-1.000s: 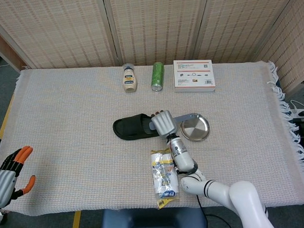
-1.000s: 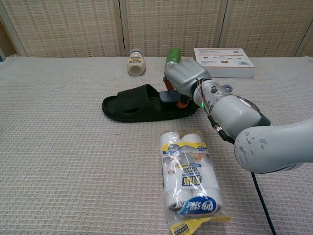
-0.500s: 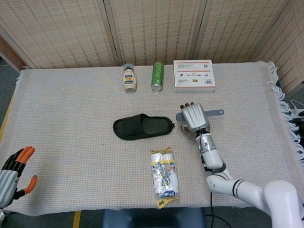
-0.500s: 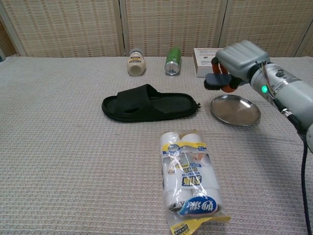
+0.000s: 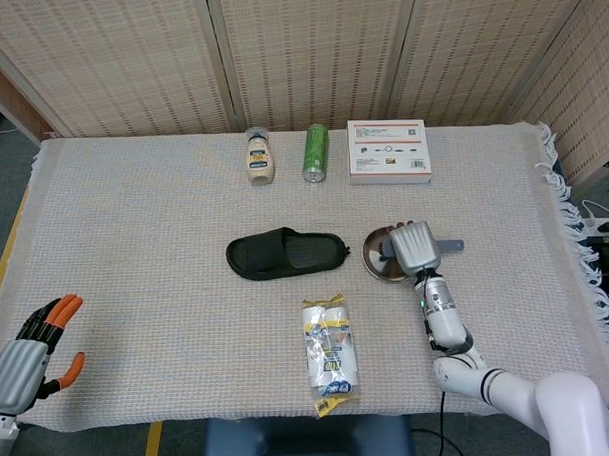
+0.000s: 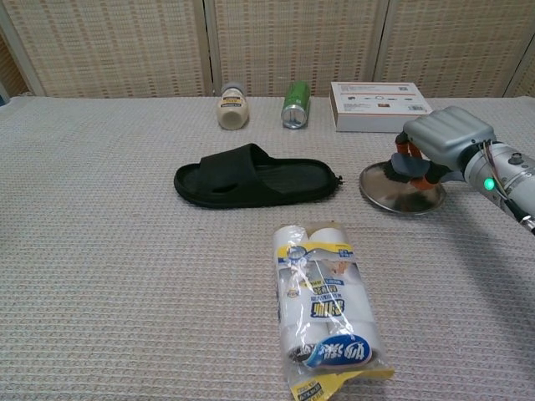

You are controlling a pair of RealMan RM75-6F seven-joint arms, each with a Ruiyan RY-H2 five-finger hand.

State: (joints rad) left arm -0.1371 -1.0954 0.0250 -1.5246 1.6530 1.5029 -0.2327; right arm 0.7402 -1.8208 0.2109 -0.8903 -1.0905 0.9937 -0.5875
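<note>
My right hand grips a grey-handled brush with a dark head. The brush head sits low over or on a round steel plate right of centre; contact is unclear. A black slipper lies to the left of the plate, apart from the hand. Off the table's front left corner, my left hand hangs with its orange-tipped fingers spread and holds nothing; the chest view does not show it.
A plastic pack of white rolls lies near the front edge. Along the back lie a mayonnaise bottle, a green can and a flat white box. A woven cloth covers the table.
My right hand carried the brush from the slipper's heel rightward and came down over the steel plate. The left hand shifted slightly.
</note>
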